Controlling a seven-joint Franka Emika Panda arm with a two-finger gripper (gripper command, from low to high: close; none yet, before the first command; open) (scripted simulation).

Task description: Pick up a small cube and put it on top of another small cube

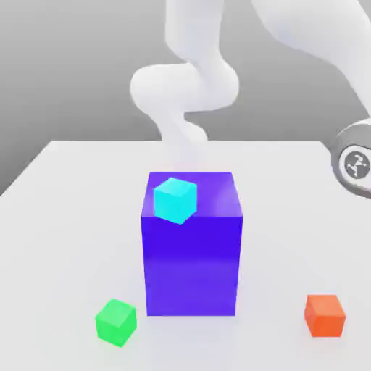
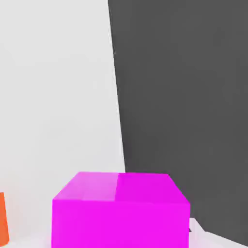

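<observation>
Standing on a pale grey table (image 1: 65, 217), going from the exterior view's left to its right:

Green small cube (image 1: 116, 322), near the front edge, just off the front left corner of the big block, apart from it.

Blue-violet block (image 1: 191, 246), tall and far larger than the rest, at the middle of the table.

Cyan small cube (image 1: 174, 199), resting on top of the block, close to its front left corner and turned a little against the block's edges.

White robot arm (image 1: 185, 83), rising behind the block, bending and running off toward the exterior view's right, where a round grey joint (image 1: 355, 164) shows at the frame's edge.

Orange small cube (image 1: 324, 314), near the front, well apart from the block on its right.

From the camera on the hand: the magenta-pink small cube (image 2: 121, 210) sits very close below the lens, top and one side face showing, with white table around it and a dark backdrop (image 2: 184, 97) beyond the table's edge. A sliver of orange (image 2: 3, 218) shows at the side of that picture. The gripper is clamped on the pink cube.
</observation>
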